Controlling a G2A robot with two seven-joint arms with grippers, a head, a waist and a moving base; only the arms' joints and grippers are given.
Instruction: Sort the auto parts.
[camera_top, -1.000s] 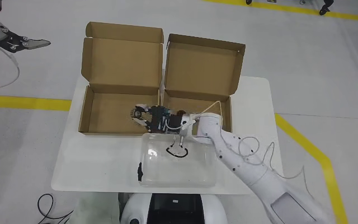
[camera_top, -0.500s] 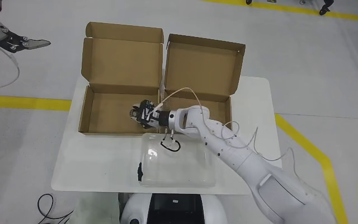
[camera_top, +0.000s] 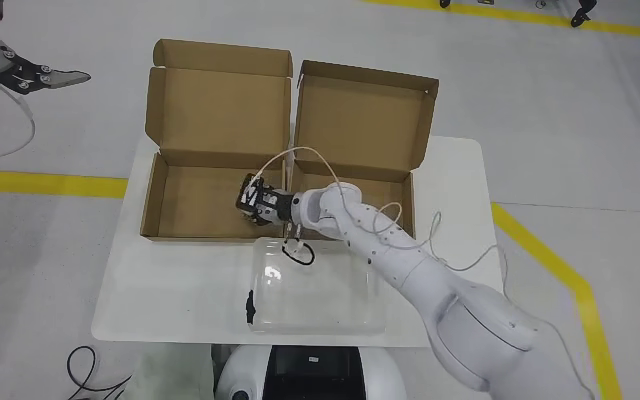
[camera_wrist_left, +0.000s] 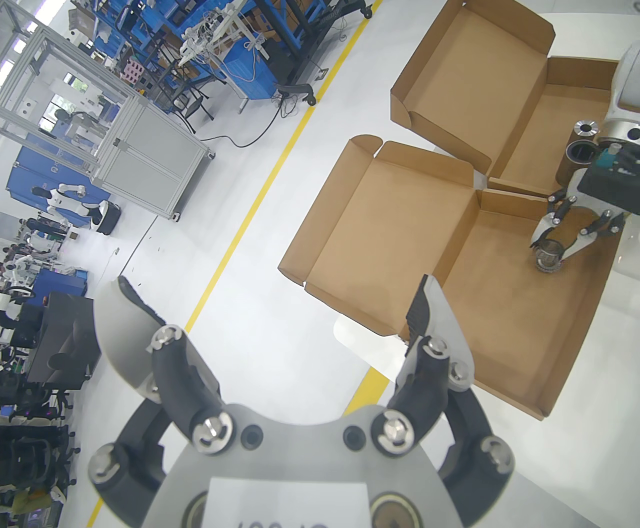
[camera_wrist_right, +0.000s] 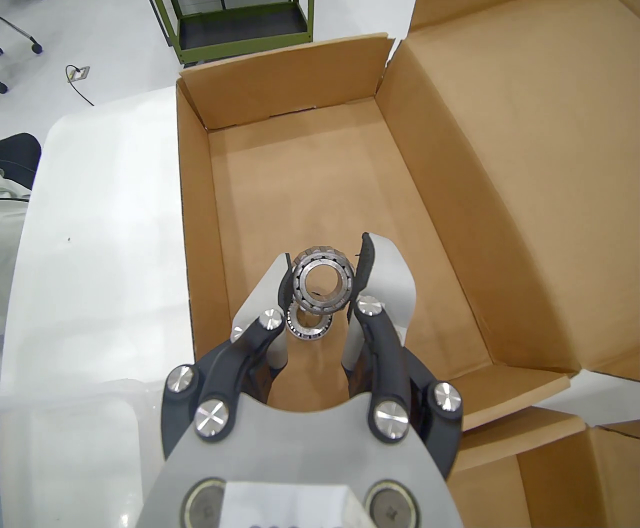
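Observation:
My right gripper (camera_wrist_right: 322, 280) is shut on a steel bearing ring (camera_wrist_right: 323, 282), held low inside the left cardboard box (camera_wrist_right: 310, 175). Just under it a second bearing ring (camera_wrist_right: 310, 324) lies on the box floor. From above, the right gripper (camera_top: 248, 198) sits over the left box (camera_top: 190, 200) near its right wall. The left wrist view shows the held bearing (camera_wrist_left: 547, 256) between the right gripper's fingers (camera_wrist_left: 544, 231). My left gripper (camera_wrist_left: 272, 310) is open with nothing in it, off the table to the far left (camera_top: 40, 76).
A clear plastic tray (camera_top: 340, 310) at the table's front is empty. The right cardboard box (camera_top: 360, 120) stands open beside the left one, with metal cylinders (camera_wrist_left: 580, 150) in it.
The right gripper has lowered the bearing into the left box. The left arm has not moved.

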